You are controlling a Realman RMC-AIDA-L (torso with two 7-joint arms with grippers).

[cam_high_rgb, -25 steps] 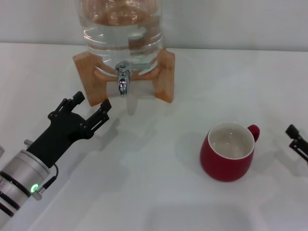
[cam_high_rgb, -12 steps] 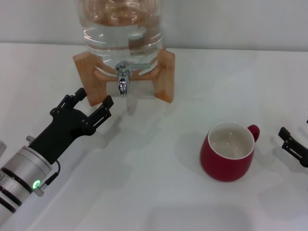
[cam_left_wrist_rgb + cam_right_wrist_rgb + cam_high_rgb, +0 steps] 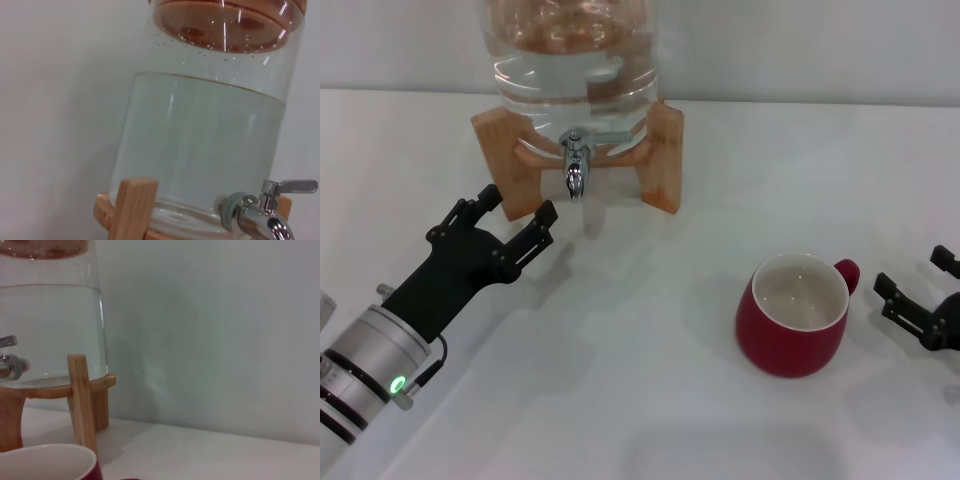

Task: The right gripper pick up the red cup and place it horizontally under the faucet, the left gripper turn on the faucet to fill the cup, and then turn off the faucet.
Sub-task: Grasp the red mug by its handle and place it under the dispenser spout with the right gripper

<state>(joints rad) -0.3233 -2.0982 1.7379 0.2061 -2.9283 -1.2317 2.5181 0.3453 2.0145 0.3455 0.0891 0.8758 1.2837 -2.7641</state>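
Observation:
The red cup (image 3: pixel 794 318) stands upright on the white table at the right, off-white inside, its handle toward the right. Its rim shows in the right wrist view (image 3: pixel 47 461). My right gripper (image 3: pixel 916 292) is open at the right edge, just right of the cup's handle and apart from it. The chrome faucet (image 3: pixel 576 160) juts from the clear jug, lever to its right, spout down. It also shows in the left wrist view (image 3: pixel 265 212). My left gripper (image 3: pixel 512 217) is open, held above the table, left of and nearer than the faucet, not touching it.
A clear water jug (image 3: pixel 575 50) rests on a wooden stand (image 3: pixel 660 160) at the back centre. A white wall runs behind it. Bare white table (image 3: pixel 640 400) lies between the cup and the left arm.
My right gripper has moved in from the right edge toward the cup's handle. My left gripper has edged slightly forward toward the stand. The cup has not moved.

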